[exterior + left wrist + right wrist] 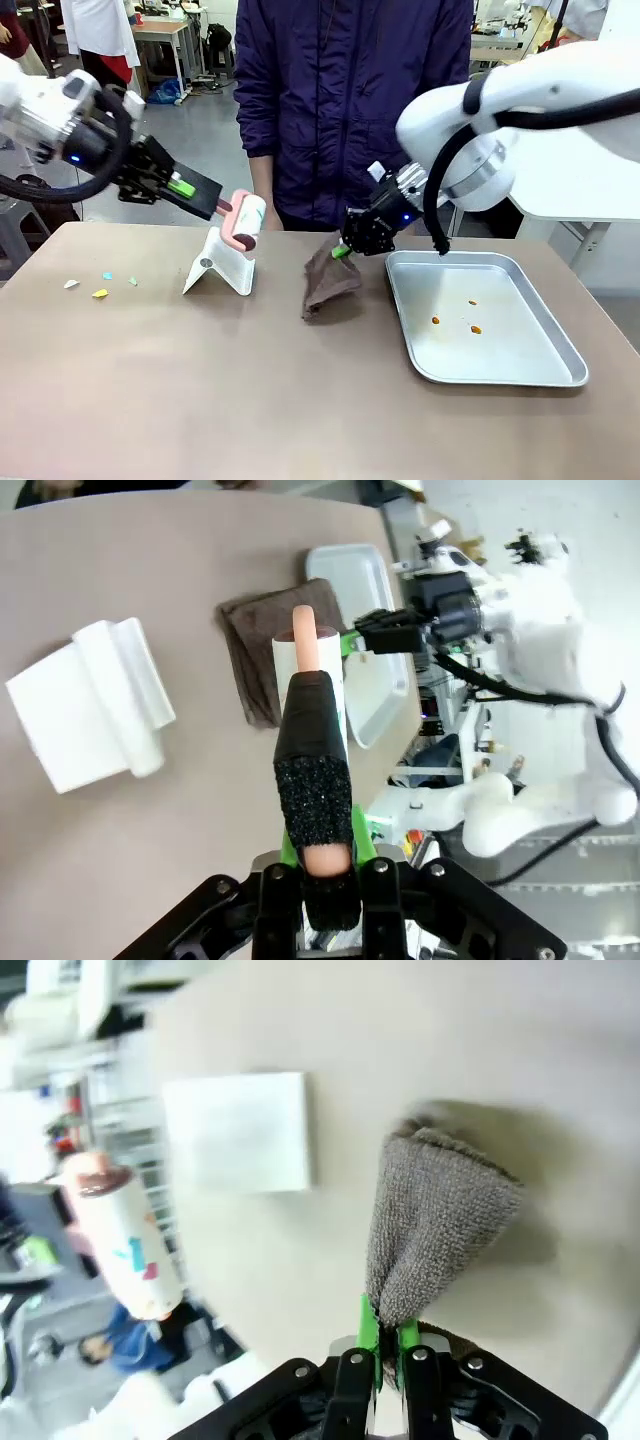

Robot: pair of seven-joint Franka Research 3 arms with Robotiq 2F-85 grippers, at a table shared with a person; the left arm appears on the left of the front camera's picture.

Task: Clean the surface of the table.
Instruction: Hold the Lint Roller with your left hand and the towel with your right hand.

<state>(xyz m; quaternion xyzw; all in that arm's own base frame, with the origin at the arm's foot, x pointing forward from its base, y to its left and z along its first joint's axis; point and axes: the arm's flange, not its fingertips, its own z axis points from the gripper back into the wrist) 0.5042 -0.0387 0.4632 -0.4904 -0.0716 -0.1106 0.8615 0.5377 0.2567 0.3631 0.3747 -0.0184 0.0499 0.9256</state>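
The brownish-tan table (200, 390) carries a few small paper scraps (100, 285) at its left. My left gripper (203, 197) is shut on the pink handle of a lint roller (245, 220), holding it in the air above a white stand (220, 265). In the left wrist view the handle (312, 780) runs up between the fingers to the white roll (322, 665). My right gripper (347, 248) is shut on a corner of a brown cloth (330, 282), lifting it while its lower part rests on the table. In the right wrist view the cloth (430, 1210) hangs from the gripper (388, 1338).
A silver metal tray (520, 362) with a few orange crumbs (455, 312) lies at the right, close to the cloth. A person in a dark jacket (350, 100) stands at the far edge. The white stand (240, 1145) sits left of the cloth.
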